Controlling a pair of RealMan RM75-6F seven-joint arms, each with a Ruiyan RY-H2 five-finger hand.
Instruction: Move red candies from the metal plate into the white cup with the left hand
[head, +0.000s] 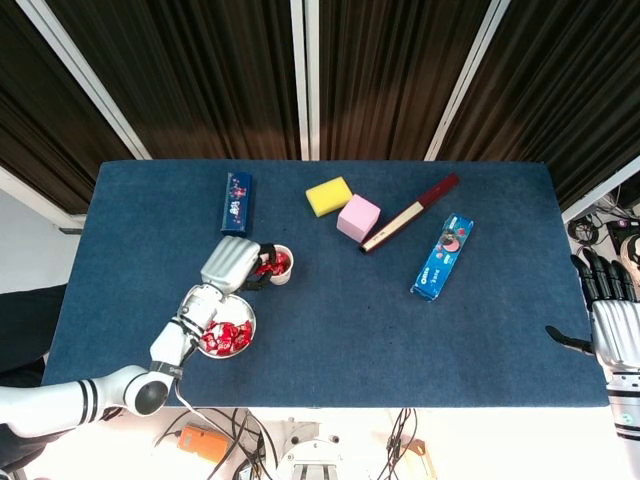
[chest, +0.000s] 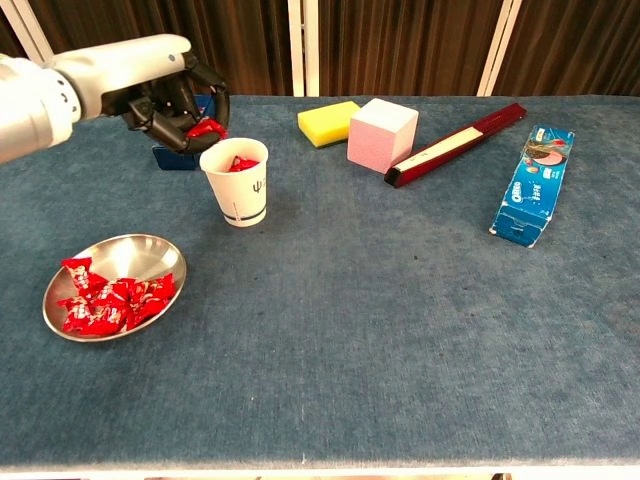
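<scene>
A blue-covered tabletop (chest: 330, 330) carries everything here: near the front left sits the metal plate (chest: 160, 254) with red candies (chest: 108, 301) heaped in it, and just behind it stands the white cup (chest: 237, 183) with more red showing inside. Along the back lie a dark blue box (head: 237, 203), a yellow sponge (chest: 328, 121) just beside a pink cube (chest: 382, 131), then a long dark red stick (chest: 457, 143) lying aslant, and off to the right a blue cookie packet (chest: 534, 183).

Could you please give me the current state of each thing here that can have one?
Left robot hand: holds a red candy above the cup.
White paper cup: upright, red candy inside.
Round metal plate: partly filled with red candies.
Right robot hand: open, empty, off the table's edge.
</scene>
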